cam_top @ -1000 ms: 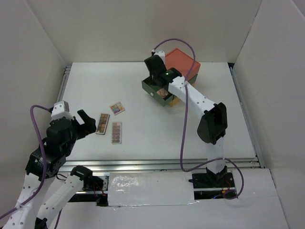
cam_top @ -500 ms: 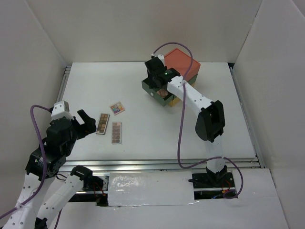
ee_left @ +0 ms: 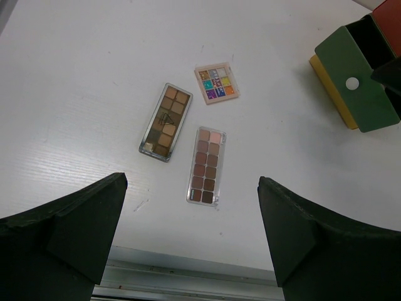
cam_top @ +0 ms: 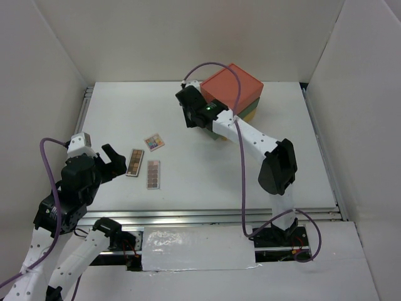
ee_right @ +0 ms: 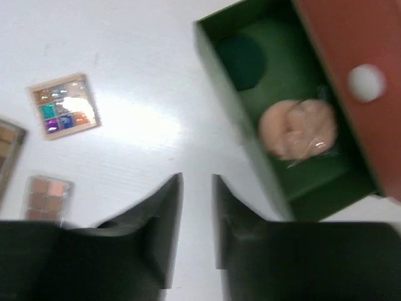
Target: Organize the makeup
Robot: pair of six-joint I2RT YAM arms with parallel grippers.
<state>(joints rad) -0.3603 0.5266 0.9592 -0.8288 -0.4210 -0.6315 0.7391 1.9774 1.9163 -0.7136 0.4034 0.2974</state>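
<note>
1. The left tool (ee_left: pixel 191 235) is hovering released, fingers spread wide, above two narrow brown eyeshadow palettes (ee_left: pixel 165 121) (ee_left: pixel 205 165) lying side by side on the white bench (ee_left: pixel 75 75).
2. A small square multicolour palette (ee_left: pixel 217 83) is lying just beyond them.
3. The right tool (ee_right: pixel 196 216) is hanging nearly clenched and empty beside the open green drawer (ee_right: pixel 216 69), which is holding a pink round compact (ee_right: pixel 297 128) and a dark-green round compact (ee_right: pixel 242 59).

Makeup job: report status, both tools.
Left tool open, empty, above three palettes on table. Right tool nearly shut, empty, beside open green drawer holding dark-green compact and pink compact. Nothing blocking.
</note>
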